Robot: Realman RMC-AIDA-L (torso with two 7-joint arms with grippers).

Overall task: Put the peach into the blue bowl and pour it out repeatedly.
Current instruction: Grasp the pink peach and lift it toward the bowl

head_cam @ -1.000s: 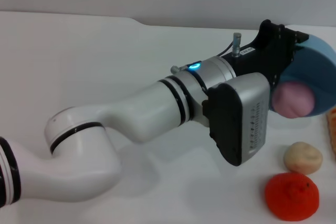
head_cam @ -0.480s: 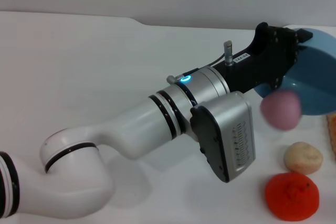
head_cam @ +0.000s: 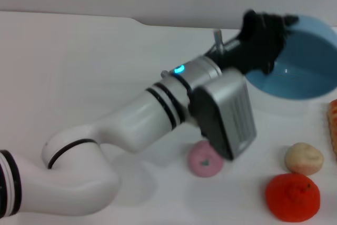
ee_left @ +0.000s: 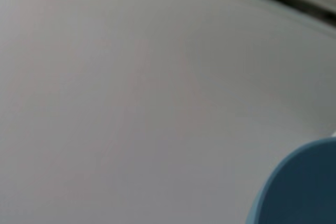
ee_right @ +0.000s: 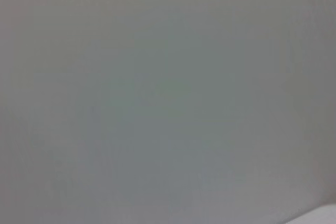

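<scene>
Now, at a glance: one arm at work over a white table (head_cam: 79, 67), seen from the head view.
Left gripper (head_cam: 266, 38): black, in the upper right of the head view, at the near-left rim of the blue bowl; its fingers clamp that rim, pinching the bowl's wall.
Left arm: white with black rings and a lit blue-green spot, it runs from the lower left corner up to the upper right; a grey box-shaped housing (head_cam: 226, 114) hangs from its wrist near the centre.
Blue bowl (head_cam: 303, 69): light blue, glossy, at the upper right edge of the head view, its opening facing the camera and its inside showing nothing in it; whether it rests on the table or is lifted I cannot tell. In the left wrist view only a curved piece of it shows in the lower right corner (ee_left: 299, 187).
Peach (head_cam: 205, 159): pink-mauve ball lying on the table, lower centre of the head view, just under the grey housing and partly hidden by it; well apart from the bowl and outside it.
Cream lumpy ball (head_cam: 304, 158): on the table at the right, below the bowl.
Red-orange fruit (head_cam: 292, 197): bumpy, in the lower right corner, just below the cream ball.
Orange thing (head_cam: 333, 125): a sliver at the right edge, too cut off to name.
Right gripper: not seen in any view; the right wrist view shows only a plain grey surface.
</scene>
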